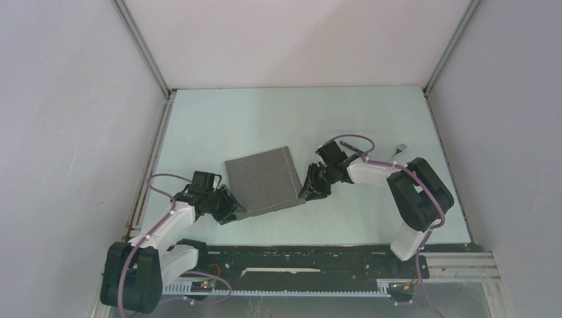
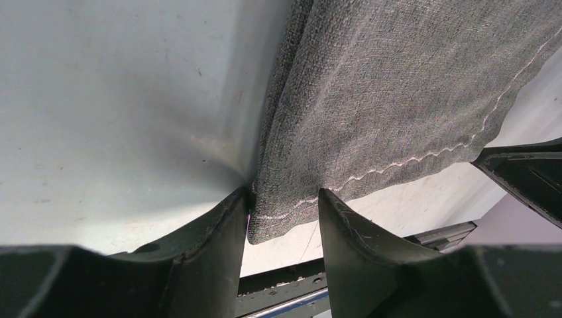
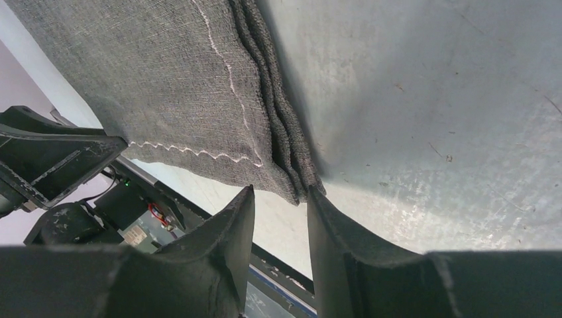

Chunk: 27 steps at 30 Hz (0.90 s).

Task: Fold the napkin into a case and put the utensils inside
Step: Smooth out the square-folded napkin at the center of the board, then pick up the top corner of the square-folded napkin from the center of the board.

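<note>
The grey napkin (image 1: 265,182) lies folded into a flat, layered rectangle on the table, with its pale hem stitching showing. My left gripper (image 1: 233,213) is at its near left corner. In the left wrist view the jaws (image 2: 283,199) stand apart with the cloth corner (image 2: 285,212) between them, against the left finger. My right gripper (image 1: 309,193) is at the near right corner. Its jaws (image 3: 280,193) also stand apart, and the stacked cloth edges (image 3: 291,179) touch the right finger. A slim dark knife (image 1: 349,140) and a small silvery fork (image 1: 399,147) lie behind the right arm.
White enclosure walls with metal corner posts (image 1: 142,50) bound the pale table (image 1: 265,119) on three sides. A black base rail (image 1: 298,255) runs along the near edge. The right arm's purple cable (image 1: 364,147) loops near the knife.
</note>
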Tool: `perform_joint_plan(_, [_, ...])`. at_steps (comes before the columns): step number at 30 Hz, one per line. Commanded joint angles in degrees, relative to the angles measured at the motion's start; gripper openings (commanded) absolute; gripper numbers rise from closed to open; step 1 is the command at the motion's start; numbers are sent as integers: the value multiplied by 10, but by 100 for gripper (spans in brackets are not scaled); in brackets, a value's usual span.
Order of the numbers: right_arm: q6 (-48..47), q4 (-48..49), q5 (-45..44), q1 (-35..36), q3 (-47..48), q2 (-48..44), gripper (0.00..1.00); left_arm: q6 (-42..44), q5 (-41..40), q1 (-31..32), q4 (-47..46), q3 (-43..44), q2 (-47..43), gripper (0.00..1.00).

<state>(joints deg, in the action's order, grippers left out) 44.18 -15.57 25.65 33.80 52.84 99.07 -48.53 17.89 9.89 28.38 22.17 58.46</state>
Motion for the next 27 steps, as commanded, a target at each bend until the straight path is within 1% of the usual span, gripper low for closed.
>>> perform_joint_plan(1, [2,9,2,6,-5,-10,42,0,-19,3,-5,2,-8,52])
perform_joint_plan(3, [4,13,4,8,-5,-9,40,0,-20,3,-4,2,-6,52])
perform_joint_plan(6, [8,18,7,11,-5,-8,32,1,-22,3,-4,2,-5,52])
perform_joint_plan(8, [9,18,8,13,-5,-11,31,3,-23,3,-4,2,-5,52])
perform_joint_plan(11, [10,15,6,14,-5,-15,32,3,-24,3,-5,1,-2,52])
perform_joint_plan(14, [8,7,3,14,-5,-22,40,4,-23,3,-7,1,1,52])
perform_joint_plan(15, [6,3,1,14,-5,-27,41,4,-23,3,-7,1,1,52])
perform_joint_plan(20, [5,-4,-3,15,-5,-47,40,5,-24,3,-7,1,0,52])
perform_joint_plan(27, [6,5,5,13,-5,-33,38,5,-22,3,-8,1,2,52])
